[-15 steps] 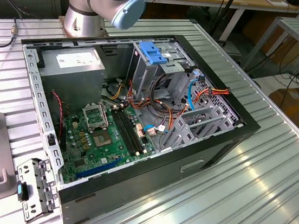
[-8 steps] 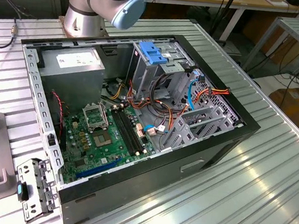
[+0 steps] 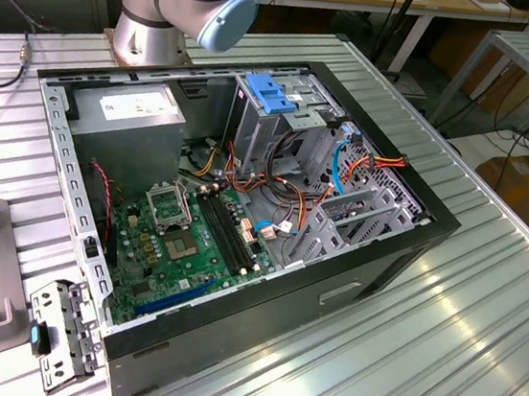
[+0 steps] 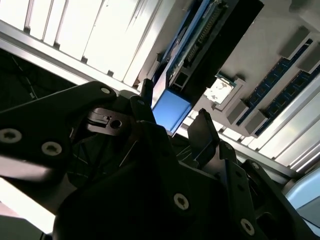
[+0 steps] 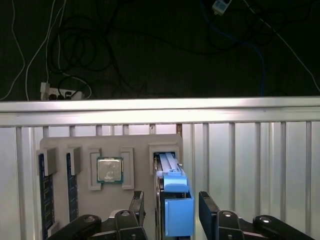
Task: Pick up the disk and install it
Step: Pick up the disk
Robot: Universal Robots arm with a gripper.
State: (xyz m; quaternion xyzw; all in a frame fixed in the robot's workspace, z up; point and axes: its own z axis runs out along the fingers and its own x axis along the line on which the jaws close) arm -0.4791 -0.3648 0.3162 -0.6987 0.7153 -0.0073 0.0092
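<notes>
The disk (image 5: 170, 175) stands on edge in a slot of a grey holder tray (image 5: 140, 145), its blue plastic rail (image 5: 178, 209) facing the camera. In the second wrist view the disk (image 4: 200, 40) shows its connector edge and the blue rail end (image 4: 171, 111). My gripper (image 5: 172, 212) is open and straddles the disk. One black finger (image 5: 137, 205) sits on one side of the rail and the other finger (image 5: 207, 205) on the opposite side, each with a narrow gap. The second wrist view shows the gripper (image 4: 175, 112) the same way.
The holder tray also carries a processor chip (image 5: 110, 170) and memory sticks (image 5: 46, 190). In the exterior view the open computer case (image 3: 353, 267) lies on the ribbed metal table, with a drive cage topped by a blue bracket (image 3: 272, 95), a grey power supply (image 3: 130, 114) and the motherboard (image 3: 187, 237).
</notes>
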